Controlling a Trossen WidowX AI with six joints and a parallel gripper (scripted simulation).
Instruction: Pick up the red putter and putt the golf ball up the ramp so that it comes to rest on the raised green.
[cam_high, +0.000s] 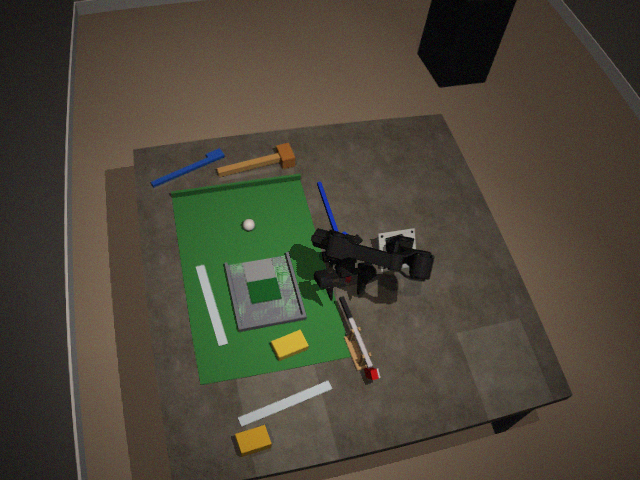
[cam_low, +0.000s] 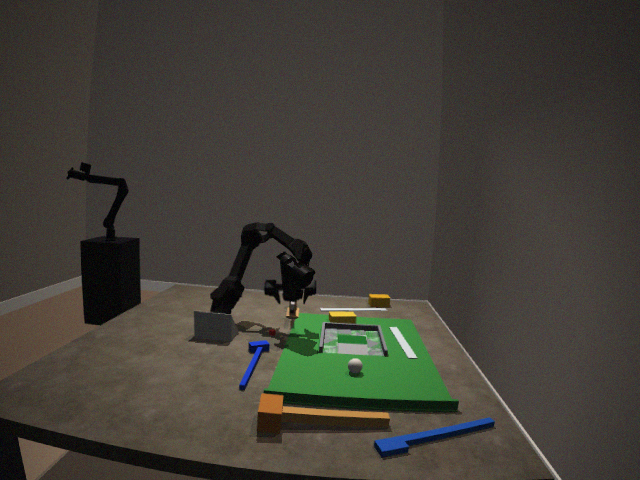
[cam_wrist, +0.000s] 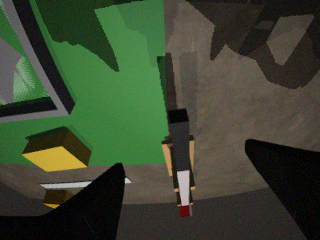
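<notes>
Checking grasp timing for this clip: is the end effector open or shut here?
Open. In the wrist view the end effector has its fingers spread wide with nothing between them, and the red putter lies on its stand below.

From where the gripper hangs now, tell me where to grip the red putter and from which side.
Grip the dark grip section of the red putter near its upper end, coming straight down from above. The shaft rests on a tan stand beside the green mat, probably leaving room under it. The open gripper is still above the putter, with its fingers not yet around the shaft.
</notes>
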